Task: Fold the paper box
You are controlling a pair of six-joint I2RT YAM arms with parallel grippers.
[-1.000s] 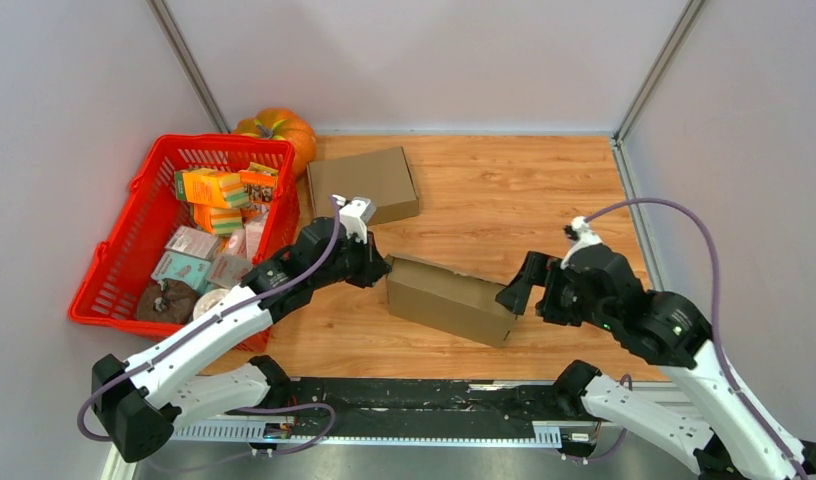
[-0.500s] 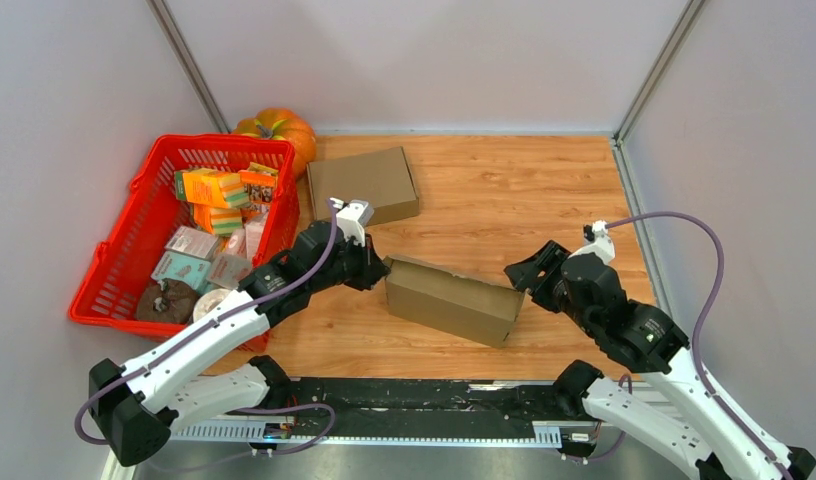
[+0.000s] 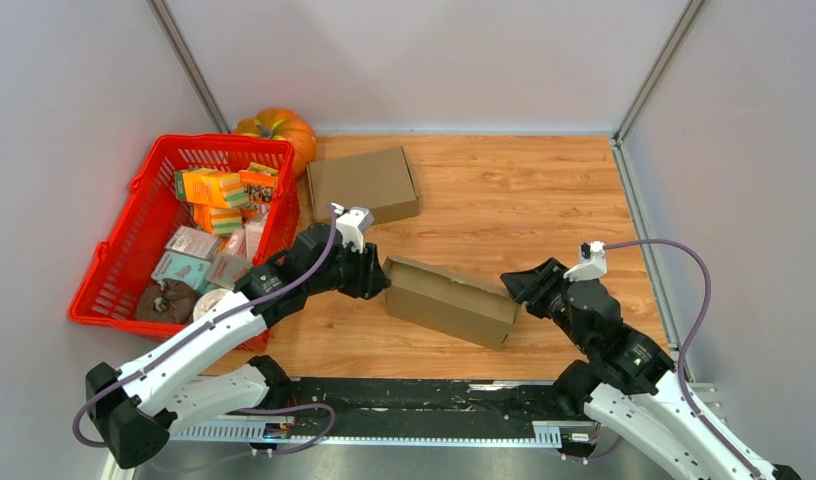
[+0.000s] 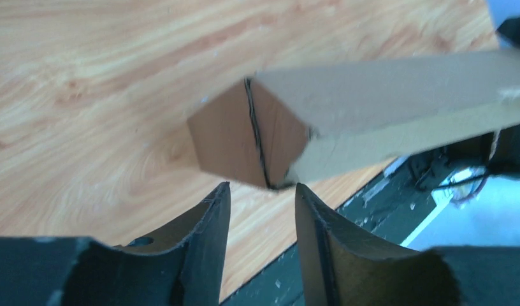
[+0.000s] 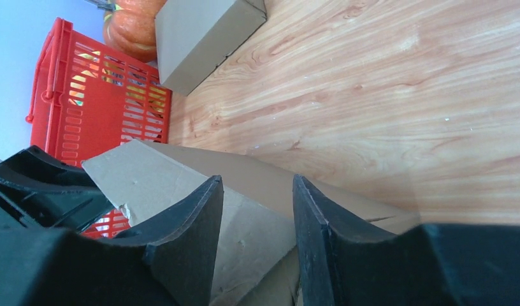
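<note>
The left gripper (image 4: pixel 261 190) has its fingers apart with nothing between them. The left end of the paper box (image 3: pixel 449 300) sits just ahead of the tips, and two end flaps there meet along a dark seam. The right gripper (image 5: pixel 256 185) is at the box's right end, and its fingers are also parted. A cardboard panel shows in the gap between them; whether the pads press on it cannot be told.

The box lies on the bench (image 3: pixel 514 190) close to the near edge and about midway along it, between the two arms. It is skewed, so its left end sits farther back than its right.

Farther out, a closed cardboard box (image 3: pixel 364 185) lies flat toward the far left of the bench, well apart from the paper box. An orange pumpkin (image 3: pixel 279 130) stands just beside it in the far left corner. A red basket (image 3: pixel 124 250) of small packets runs along the left edge, near the left arm.
</note>
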